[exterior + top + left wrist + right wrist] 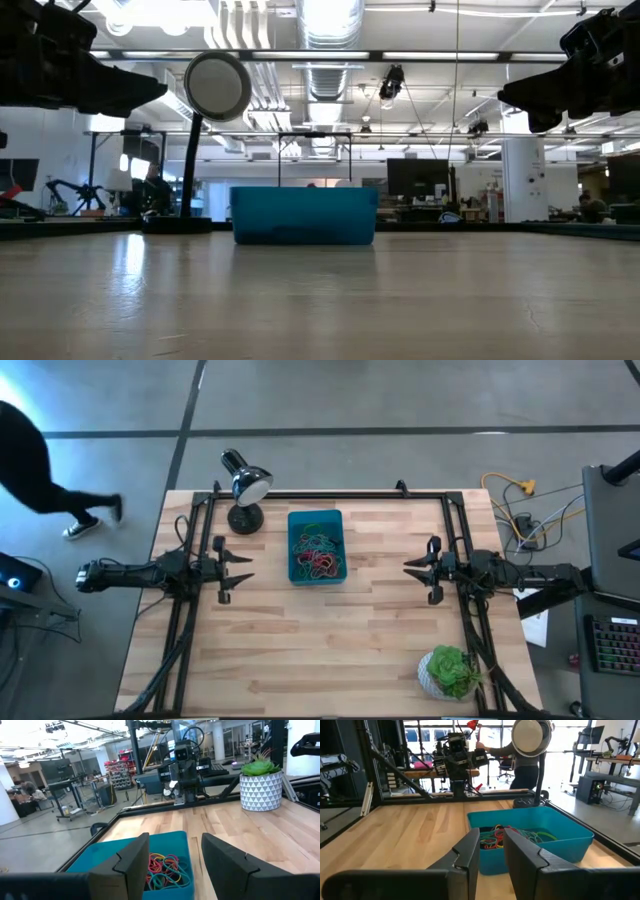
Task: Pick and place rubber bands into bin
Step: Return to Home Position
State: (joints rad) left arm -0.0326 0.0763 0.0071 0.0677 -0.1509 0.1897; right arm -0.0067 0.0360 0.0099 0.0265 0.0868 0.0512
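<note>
The teal bin [315, 514] sits on the table [350, 650], toward its far middle, with a tangle of red, green, blue and yellow rubber bands [318, 558] lying inside. The left tool [243, 566] hovers left of the bin, fingers well parted and holding nothing. The right tool [410, 568] hovers to the bin's right, its fingers a narrow gap apart, also empty. A black lamp [245, 485] stands just left of the bin. A potted plant [450, 672] sits in the near right corner.
</note>
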